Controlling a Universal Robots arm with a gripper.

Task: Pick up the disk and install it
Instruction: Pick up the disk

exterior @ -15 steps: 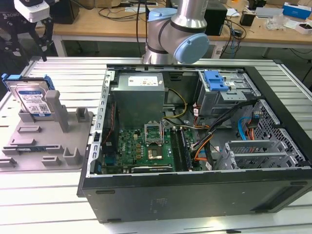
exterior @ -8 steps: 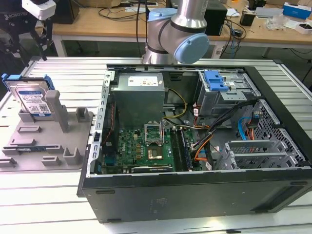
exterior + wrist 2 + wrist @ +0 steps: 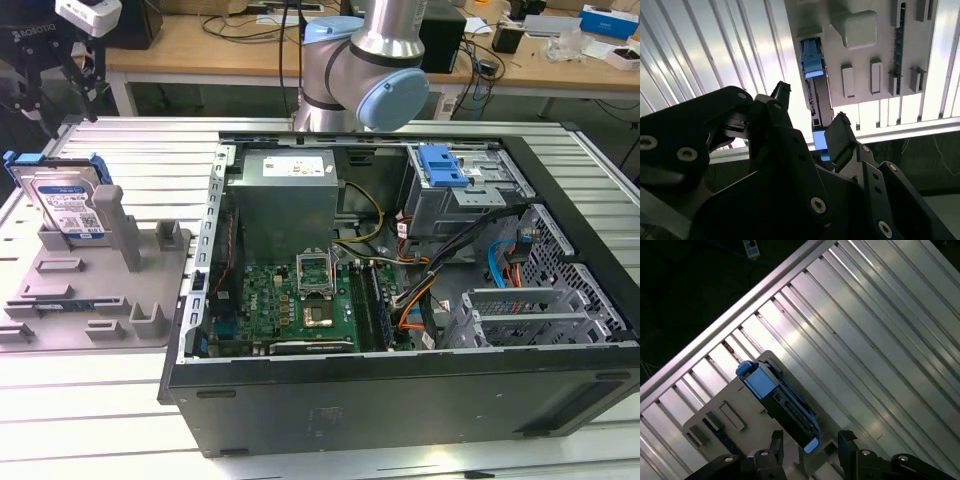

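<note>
The disk (image 3: 65,200) stands on edge in a slot of a gray holder (image 3: 100,290), at the left of the exterior view, on the ribbed metal counter (image 3: 130,140). It is well apart from the open computer case (image 3: 400,400) that fills the middle and right. In both wrist views the claw (image 3: 811,104) (image 3: 811,436) is spread wide and holds nothing. Its two black fingers (image 3: 840,127) are apart, with the disk's blue-framed edge (image 3: 810,62) (image 3: 782,400) seen between them.
</note>
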